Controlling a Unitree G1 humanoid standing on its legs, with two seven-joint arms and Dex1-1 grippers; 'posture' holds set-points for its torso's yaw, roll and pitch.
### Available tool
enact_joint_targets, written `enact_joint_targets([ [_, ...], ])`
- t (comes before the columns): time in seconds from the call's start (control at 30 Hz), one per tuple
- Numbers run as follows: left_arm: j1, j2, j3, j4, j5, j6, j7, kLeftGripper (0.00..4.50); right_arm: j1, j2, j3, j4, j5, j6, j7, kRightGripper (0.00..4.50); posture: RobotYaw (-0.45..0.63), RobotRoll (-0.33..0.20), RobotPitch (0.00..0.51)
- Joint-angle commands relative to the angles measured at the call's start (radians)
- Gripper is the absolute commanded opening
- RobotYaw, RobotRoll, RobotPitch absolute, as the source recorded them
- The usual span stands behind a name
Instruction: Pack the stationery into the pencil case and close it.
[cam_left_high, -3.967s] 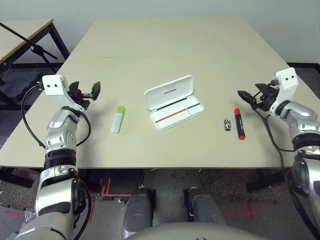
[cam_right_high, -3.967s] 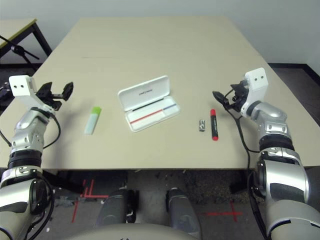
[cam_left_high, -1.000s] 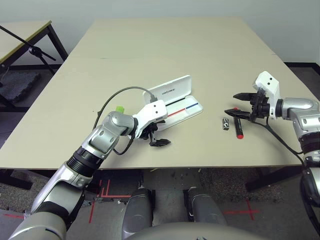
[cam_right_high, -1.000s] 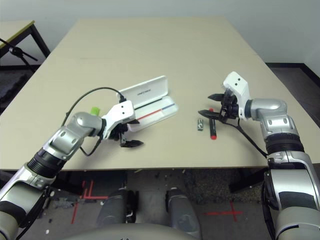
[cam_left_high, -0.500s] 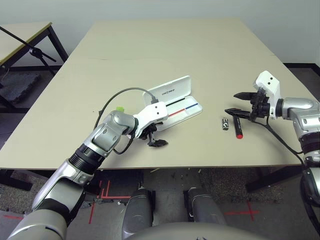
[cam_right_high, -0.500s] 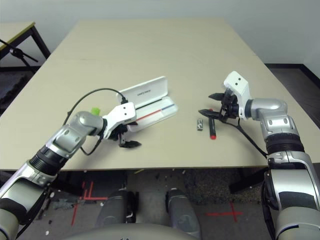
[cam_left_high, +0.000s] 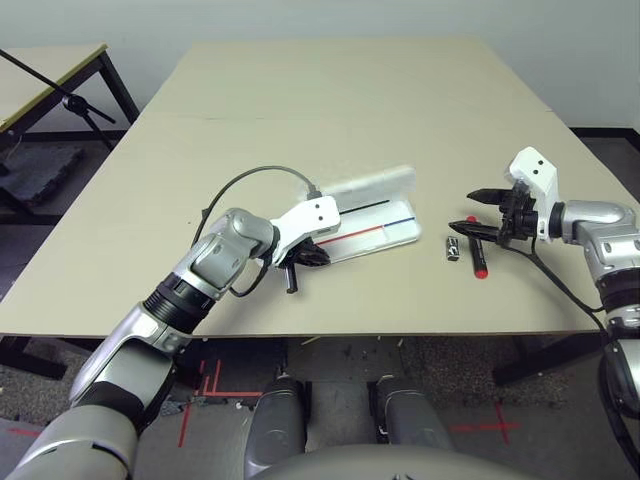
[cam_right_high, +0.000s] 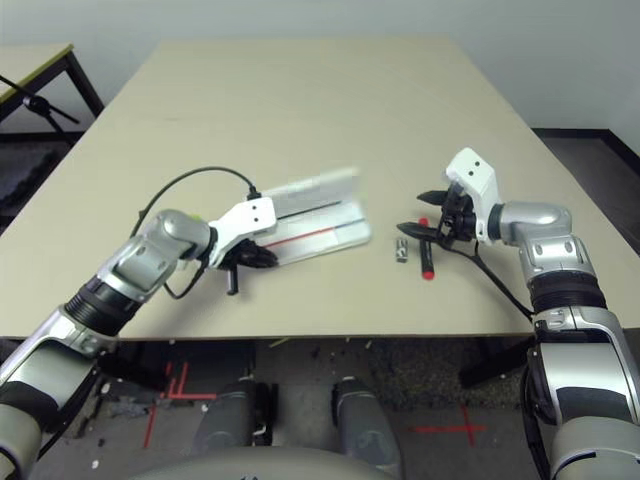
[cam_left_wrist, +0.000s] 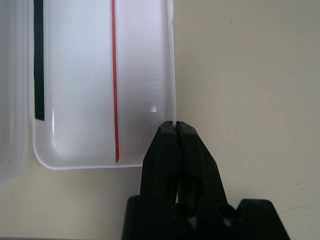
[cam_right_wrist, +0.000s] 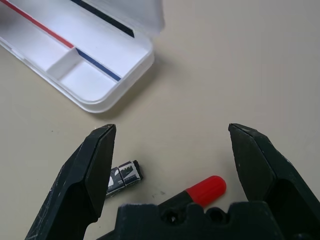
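Two claws of mine are over the bench (cam_left_high: 330, 100). My left claw (cam_left_wrist: 176, 127) is pinched narrow, its tips clamped on the near side wall of the open case (cam_left_wrist: 80, 90). My right claw (cam_right_wrist: 172, 132) stands wide, with the marker (cam_right_wrist: 205, 191) partly under it and the metal piece (cam_right_wrist: 125, 176) just beside, both on the bench, to the right of the case. The highlighter is mostly hidden behind my left arm (cam_right_high: 135, 262).
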Motion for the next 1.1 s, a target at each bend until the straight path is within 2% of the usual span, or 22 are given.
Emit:
enact_joint_targets([
  [0.03,-0.013,0.032,-0.02,0.006,0.026,-0.066,-0.048,0.01,0.014,0.001,-0.009,-0.033,0.02,0.021,0.02,4.5,-0.08,0.0,0.053],
  [0.27,0.007,0.12,0.002,-0.032,0.035,-0.147,-0.116,0.01,0.019,0.0,-0.009,-0.07,0.046,0.062,0.054,4.5,-0.08,0.0,0.053],
  [0.5,0.06,0.184,0.023,-0.129,0.019,-0.144,-0.152,0.01,0.026,0.005,-0.003,-0.067,0.044,0.057,0.052,4.5,-0.07,0.0,0.065],
  [0.87,0.155,0.209,0.059,-0.232,0.001,-0.091,-0.149,0.01,0.028,0.015,0.01,-0.055,0.032,0.047,0.054,4.5,-0.06,0.0,0.059],
  [1.1,0.176,0.207,0.071,-0.234,0.008,-0.088,-0.127,0.01,0.023,0.02,0.018,-0.043,0.018,0.033,0.051,4.5,-0.06,0.0,0.058],
])
